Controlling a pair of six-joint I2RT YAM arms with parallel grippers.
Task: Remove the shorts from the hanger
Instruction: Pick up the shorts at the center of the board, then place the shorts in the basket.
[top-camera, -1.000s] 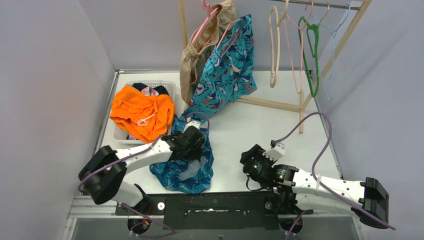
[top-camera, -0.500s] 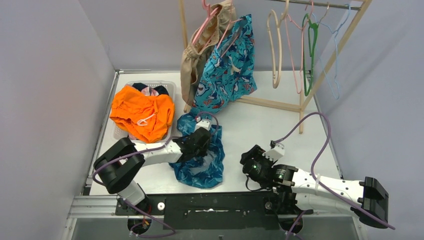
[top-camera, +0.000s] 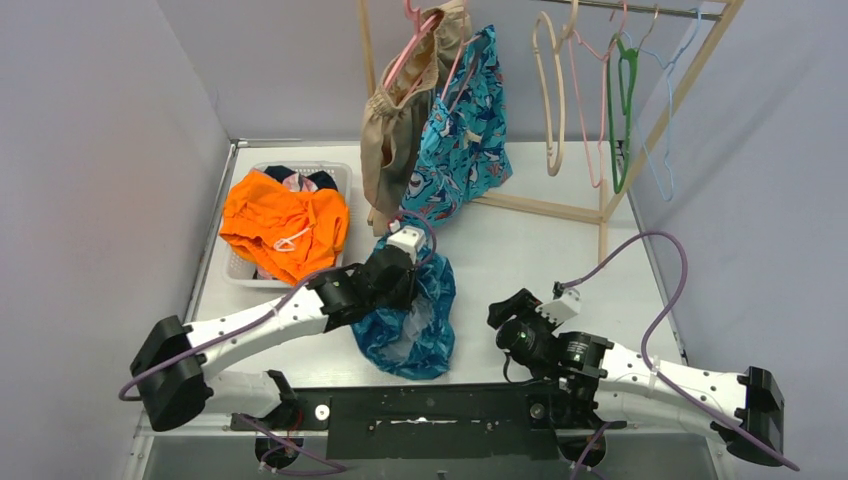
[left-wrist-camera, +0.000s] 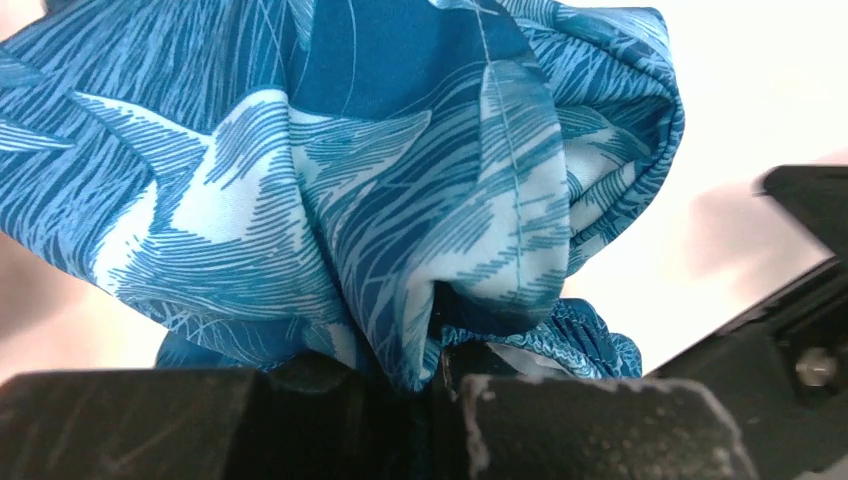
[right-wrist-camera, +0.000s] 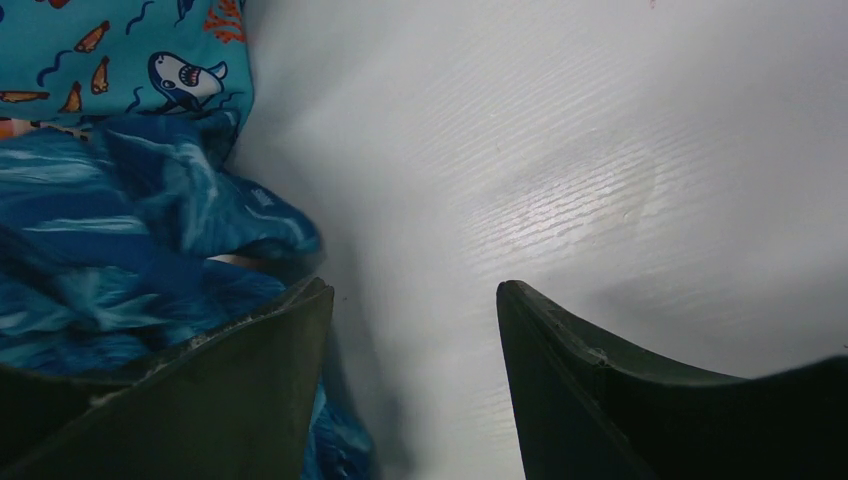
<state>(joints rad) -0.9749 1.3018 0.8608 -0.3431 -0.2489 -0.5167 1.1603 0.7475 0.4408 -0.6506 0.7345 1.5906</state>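
My left end effector (left-wrist-camera: 437, 372) is closed on the blue printed shorts (top-camera: 412, 330), heaped near the front edge of the bench (top-camera: 530, 250), probably to carry them away; the right end effector (right-wrist-camera: 415, 320) stands open, empty.

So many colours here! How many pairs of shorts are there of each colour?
Orange shorts, in the basket: 1
Tan shorts, hanging: 1
Turquoise shark-print shorts, hanging: 1
Dark blue print shorts, on the table: 1
Total: 4 plainly seen; the dark and pink fabric under the orange pair cannot be counted.
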